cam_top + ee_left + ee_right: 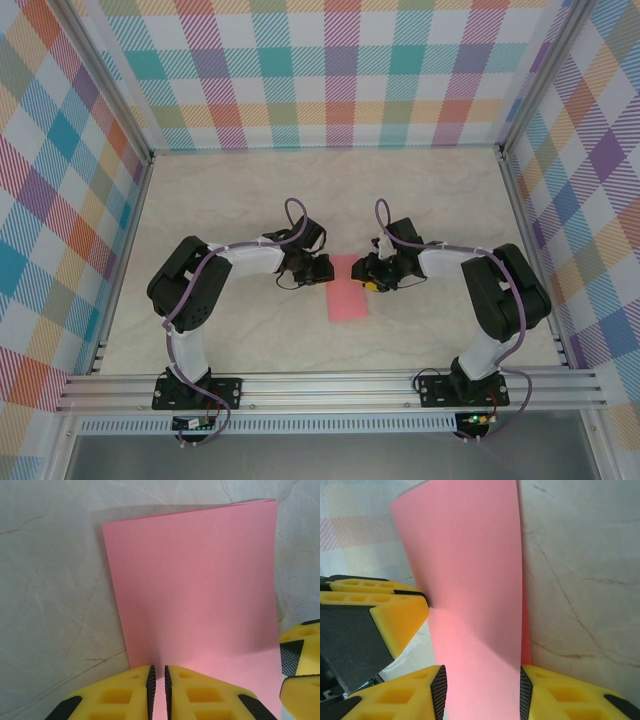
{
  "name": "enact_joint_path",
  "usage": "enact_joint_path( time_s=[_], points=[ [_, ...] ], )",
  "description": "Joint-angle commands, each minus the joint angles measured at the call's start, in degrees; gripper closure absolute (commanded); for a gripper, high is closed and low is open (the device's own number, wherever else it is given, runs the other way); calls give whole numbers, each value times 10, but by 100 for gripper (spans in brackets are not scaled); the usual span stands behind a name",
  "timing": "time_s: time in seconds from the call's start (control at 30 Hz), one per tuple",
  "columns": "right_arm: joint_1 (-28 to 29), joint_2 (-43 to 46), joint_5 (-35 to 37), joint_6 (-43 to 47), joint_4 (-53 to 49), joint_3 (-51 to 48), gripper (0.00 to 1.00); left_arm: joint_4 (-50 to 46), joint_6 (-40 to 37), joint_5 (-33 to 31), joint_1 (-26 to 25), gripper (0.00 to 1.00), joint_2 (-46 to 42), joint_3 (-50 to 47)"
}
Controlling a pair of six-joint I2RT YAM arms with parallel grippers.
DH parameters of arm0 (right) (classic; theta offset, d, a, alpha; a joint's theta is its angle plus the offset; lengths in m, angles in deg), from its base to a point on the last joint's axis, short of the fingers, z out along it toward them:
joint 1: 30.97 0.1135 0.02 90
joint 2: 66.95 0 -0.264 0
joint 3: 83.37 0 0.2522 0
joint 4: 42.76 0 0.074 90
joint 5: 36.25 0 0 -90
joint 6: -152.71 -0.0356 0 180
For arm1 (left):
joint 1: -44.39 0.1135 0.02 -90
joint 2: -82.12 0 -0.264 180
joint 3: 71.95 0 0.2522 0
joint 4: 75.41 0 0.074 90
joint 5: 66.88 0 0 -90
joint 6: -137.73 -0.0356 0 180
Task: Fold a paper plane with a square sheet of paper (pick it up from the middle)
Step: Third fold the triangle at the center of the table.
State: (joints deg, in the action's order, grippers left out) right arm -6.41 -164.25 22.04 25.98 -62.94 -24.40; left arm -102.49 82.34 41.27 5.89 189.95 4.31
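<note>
The square sheet of paper (348, 290) lies folded in half as a salmon-pink rectangle on the table between the two arms. My left gripper (320, 268) sits at its left edge. In the left wrist view the sheet (200, 580) stretches away from the left gripper (160, 672), whose jaws are shut to a thin slit with nothing visibly held. My right gripper (372, 272) is at the sheet's right edge. In the right wrist view its jaws (482, 680) stand open, straddling the sheet (470, 580), whose upper layer is slightly lifted. No paper plane shape shows.
The pale marbled tabletop (250, 190) is enclosed by plaid walls (330, 70) on three sides, with an aluminium rail (330, 385) along the near edge. One left finger (395, 615) touches the sheet's edge; the right fingers (302, 640) sit close by.
</note>
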Motion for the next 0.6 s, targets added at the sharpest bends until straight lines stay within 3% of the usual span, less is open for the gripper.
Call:
enact_joint_path(
  time_s=[0.0,0.13,0.3,0.43,0.57],
  points=[
    [-5,-9,-26,22,3,17,57,-21,-15,-7,-6,83,-4,-8],
    [-6,-16,-44,26,8,16,59,-21,-15,-6,-6,83,-5,-7],
    [-6,-30,-6,35,-46,28,70,-21,-29,5,-9,80,-24,-8],
    [-6,-32,-17,25,-36,24,76,-52,-50,0,-17,75,-60,-9],
    [-7,-20,-19,16,-34,22,76,-66,-75,-17,-31,68,-106,-29]
  ],
)
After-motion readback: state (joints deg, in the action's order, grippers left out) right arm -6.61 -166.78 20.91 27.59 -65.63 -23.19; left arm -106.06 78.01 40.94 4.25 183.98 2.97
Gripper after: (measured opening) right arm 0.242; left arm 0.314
